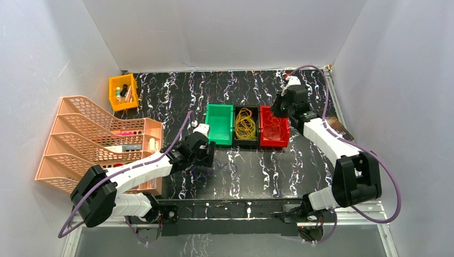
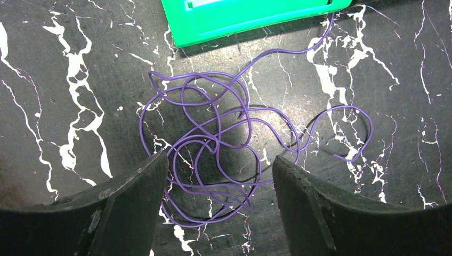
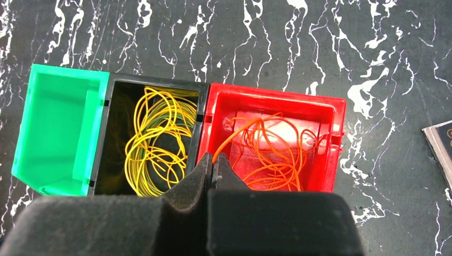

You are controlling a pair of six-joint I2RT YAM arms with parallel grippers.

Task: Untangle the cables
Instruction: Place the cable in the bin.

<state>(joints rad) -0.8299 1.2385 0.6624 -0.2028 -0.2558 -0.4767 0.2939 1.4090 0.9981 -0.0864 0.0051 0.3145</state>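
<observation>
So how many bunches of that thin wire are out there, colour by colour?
Yellow bunch, in the black bin: 1
Orange bunch, in the red bin: 1
Purple bunch, loose on the table: 1
Total: 3

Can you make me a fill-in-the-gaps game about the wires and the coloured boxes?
1. The yellow cables lie in the ____ bin.
2. The orange cables lie in the ____ bin.
3. The purple cable tangle lies on the table, just in front of the ____ bin.
4. The left gripper hangs over that tangle with its jaws ____.
Missing words: black, red, green, open.
</observation>
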